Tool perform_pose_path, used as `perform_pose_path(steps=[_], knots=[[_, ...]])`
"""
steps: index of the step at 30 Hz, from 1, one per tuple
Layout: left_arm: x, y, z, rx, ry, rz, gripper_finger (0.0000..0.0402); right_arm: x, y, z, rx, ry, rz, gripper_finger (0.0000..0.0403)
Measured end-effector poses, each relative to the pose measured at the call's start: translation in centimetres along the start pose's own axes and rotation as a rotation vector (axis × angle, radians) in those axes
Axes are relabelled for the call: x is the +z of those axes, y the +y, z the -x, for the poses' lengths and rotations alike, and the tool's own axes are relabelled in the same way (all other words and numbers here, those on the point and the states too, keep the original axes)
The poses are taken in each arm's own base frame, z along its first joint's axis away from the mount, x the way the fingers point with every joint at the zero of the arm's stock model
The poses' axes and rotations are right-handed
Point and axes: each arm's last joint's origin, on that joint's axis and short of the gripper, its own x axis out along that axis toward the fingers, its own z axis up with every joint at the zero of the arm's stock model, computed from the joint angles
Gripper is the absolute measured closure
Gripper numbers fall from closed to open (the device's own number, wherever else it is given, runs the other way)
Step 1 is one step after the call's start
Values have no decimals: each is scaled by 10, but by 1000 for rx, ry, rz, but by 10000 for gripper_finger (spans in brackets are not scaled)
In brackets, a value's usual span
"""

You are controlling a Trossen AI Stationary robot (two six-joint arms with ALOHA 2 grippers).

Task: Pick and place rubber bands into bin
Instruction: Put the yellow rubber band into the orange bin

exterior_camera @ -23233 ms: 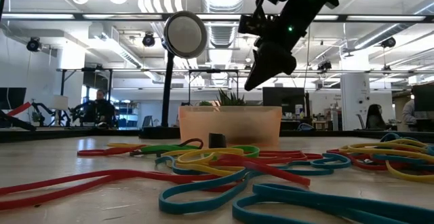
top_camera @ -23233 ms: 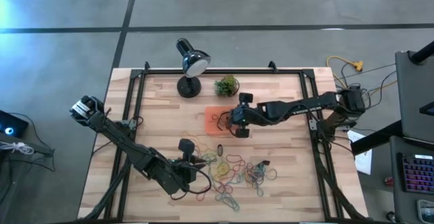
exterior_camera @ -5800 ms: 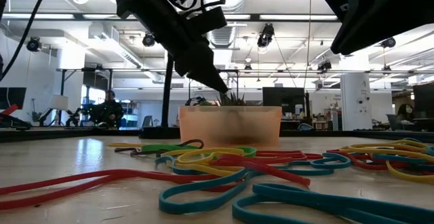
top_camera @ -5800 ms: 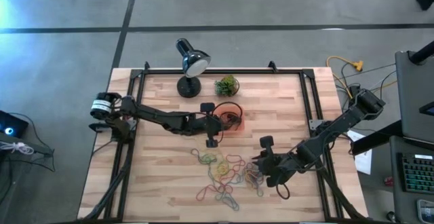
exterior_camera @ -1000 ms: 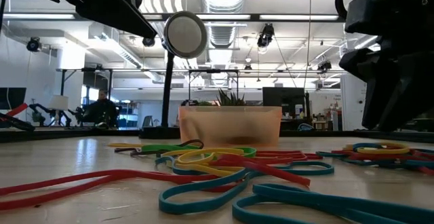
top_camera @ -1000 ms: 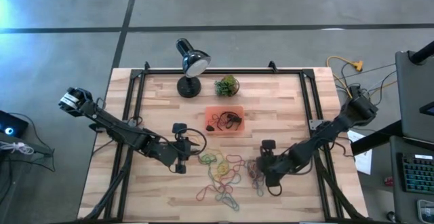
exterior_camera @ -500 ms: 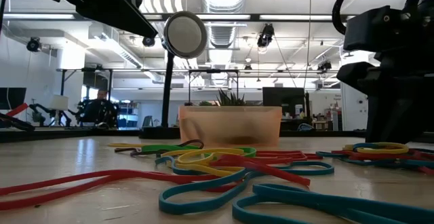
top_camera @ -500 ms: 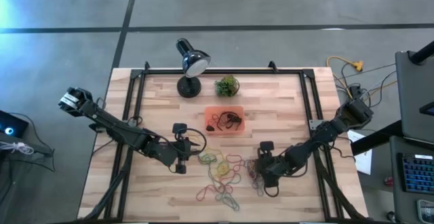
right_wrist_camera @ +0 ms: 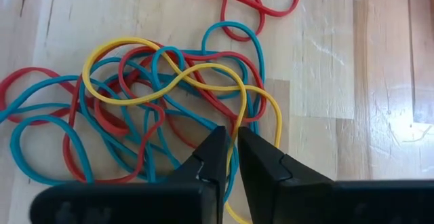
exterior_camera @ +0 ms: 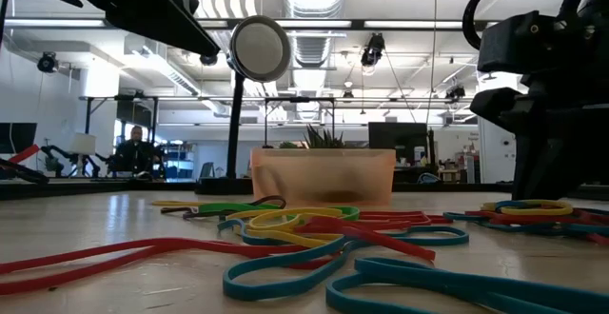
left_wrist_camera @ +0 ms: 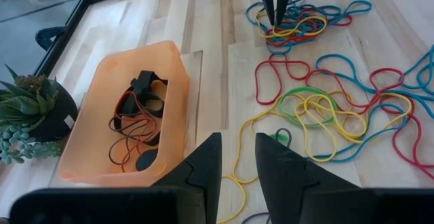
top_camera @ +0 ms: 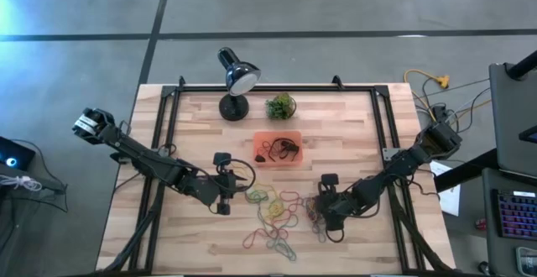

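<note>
Light wood-plank table (top_camera: 193,117), black frame rails along edges. On it: black desk lamp (top_camera: 235,80) and small green plant ball (top_camera: 280,106) at back, orange bin (top_camera: 278,149) mid-table, loose rubber bands (top_camera: 281,214) scattered in front of bin.

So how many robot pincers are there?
2. The left pincer hangs open just left of the rubber bands. The right pincer is down on the pile's right side, closed around a yellow rubber band.
</note>
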Motion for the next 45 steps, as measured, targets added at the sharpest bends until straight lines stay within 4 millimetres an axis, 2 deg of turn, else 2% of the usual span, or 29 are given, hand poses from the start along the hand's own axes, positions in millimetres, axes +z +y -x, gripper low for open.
perform_pose_path(steps=[11,24,34,45], knots=[[0,0,0,0,-1,1,327,1,-1,0,2,-7,-13,371],[0,0,0,0,-2,1,327,3,-3,-1,4,-5,-19,350],[0,0,0,0,-2,1,327,2,-3,-1,24,6,-17,391],[0,0,0,0,-1,1,327,2,-3,0,21,5,-12,394]])
